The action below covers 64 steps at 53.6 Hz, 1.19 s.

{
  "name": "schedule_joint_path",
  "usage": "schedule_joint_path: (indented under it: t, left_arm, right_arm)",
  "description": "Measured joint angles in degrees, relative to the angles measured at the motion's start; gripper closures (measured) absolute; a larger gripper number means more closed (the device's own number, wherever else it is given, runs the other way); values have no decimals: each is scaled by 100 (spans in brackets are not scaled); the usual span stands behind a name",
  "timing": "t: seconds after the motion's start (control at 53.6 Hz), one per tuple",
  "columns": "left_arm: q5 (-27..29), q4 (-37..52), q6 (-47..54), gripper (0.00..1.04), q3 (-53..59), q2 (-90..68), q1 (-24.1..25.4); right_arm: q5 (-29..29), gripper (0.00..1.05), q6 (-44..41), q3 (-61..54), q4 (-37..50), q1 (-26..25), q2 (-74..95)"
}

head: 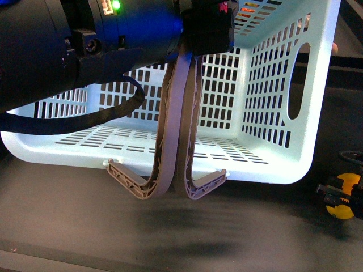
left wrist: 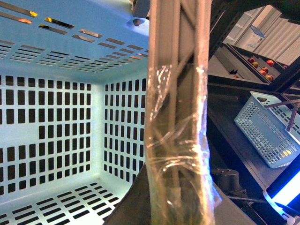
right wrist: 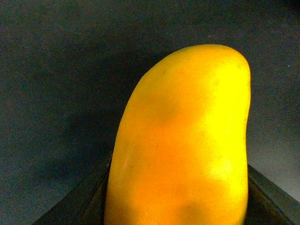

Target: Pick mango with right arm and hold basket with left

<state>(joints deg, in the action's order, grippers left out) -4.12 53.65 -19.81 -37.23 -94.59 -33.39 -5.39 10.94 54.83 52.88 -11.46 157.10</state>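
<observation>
The basket point(head: 272, 85), pale blue-white with slotted walls, hangs tilted above the dark table. My left gripper point(head: 177, 170) is shut on its near wall, the tan ribbed fingers point(head: 187, 113) pressed together over it below the bulky black left arm point(head: 51, 51) with its green light. In the left wrist view a tape-wrapped finger point(left wrist: 176, 117) stands beside the basket's empty inside point(left wrist: 56, 117). The mango point(head: 342, 211), smooth and yellow-orange, is at the far right edge, low over the table, with my right gripper point(head: 339, 197) shut on it. It fills the right wrist view point(right wrist: 183, 140) between dark fingers point(right wrist: 79, 206).
A dark table point(head: 85, 226) lies under the basket and mango. The left arm's black cable point(head: 85, 119) crosses in front of the basket. Beyond the table, the left wrist view shows another grey-blue basket point(left wrist: 269, 131) and a shelf with small fruits point(left wrist: 262, 65).
</observation>
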Motion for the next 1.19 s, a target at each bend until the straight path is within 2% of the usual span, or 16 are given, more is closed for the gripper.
schedule_joint_path:
  t: [0.336,0.653,0.858,1.1,1.193]
  left_arm:
    - [2,0,0,95,0,0,0]
    - [0,0,0,95,0,0,0]
    - [2,0,2,95,0,0,0]
    - [0,0,0,95,0,0,0]
    - [0,0,0,95,0,0,0]
  right_arm:
    - [372,44,44,-680,192,-50,-664]
    - [933,44,201,-1939,369,63,-2802]
    - [1325,44,337,-2621,179,208,-4227]
    - [2105,44,474,-3279,-658,802,-6599]
    - [2208,45,455,-3303,-1047,1281,-7381]
